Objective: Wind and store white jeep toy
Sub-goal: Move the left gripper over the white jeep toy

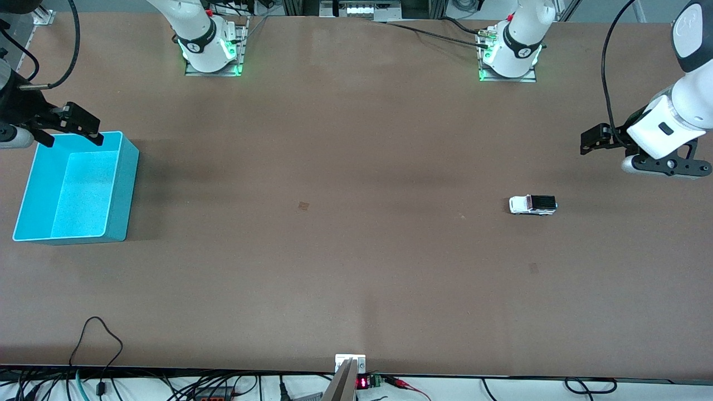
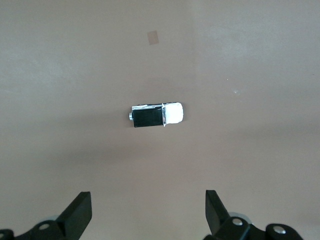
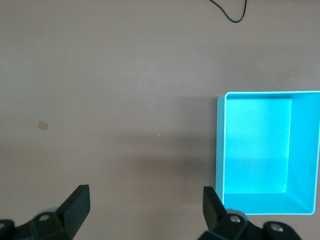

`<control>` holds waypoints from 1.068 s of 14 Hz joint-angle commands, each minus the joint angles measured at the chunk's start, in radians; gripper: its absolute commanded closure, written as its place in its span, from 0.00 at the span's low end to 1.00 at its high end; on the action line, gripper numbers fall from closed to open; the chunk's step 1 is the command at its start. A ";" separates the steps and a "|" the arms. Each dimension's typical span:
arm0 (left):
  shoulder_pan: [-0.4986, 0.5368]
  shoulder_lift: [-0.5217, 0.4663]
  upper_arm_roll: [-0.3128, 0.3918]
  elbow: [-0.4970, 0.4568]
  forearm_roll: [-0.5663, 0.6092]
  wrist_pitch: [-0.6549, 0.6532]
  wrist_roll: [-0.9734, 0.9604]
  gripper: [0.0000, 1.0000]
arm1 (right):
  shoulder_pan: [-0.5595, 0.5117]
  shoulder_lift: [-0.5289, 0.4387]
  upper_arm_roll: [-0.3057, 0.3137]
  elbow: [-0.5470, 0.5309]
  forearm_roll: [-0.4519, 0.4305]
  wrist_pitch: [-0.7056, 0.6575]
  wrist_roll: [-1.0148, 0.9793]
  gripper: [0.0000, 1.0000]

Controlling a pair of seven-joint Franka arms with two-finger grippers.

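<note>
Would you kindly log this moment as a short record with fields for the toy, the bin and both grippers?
jeep: upright on the table, toward the left arm's end, untouched
bin: turquoise, open, nothing in it, at the right arm's end
left gripper: open, above the table beside the jeep, holding nothing
right gripper: open, over the bin's edge, holding nothing

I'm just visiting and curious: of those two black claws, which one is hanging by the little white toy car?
The left gripper, at the left arm's end of the table, open above the table beside the white jeep toy. The right gripper hangs open over the turquoise bin instead.
</note>
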 commanded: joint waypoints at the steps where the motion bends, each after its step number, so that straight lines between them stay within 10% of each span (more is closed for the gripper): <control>1: -0.013 0.018 0.013 0.037 -0.003 -0.028 0.015 0.00 | -0.005 -0.020 0.005 -0.018 0.014 -0.004 0.000 0.00; 15: -0.023 0.063 0.014 0.075 0.006 -0.098 0.019 0.00 | -0.010 -0.018 0.003 -0.018 0.014 -0.004 -0.001 0.00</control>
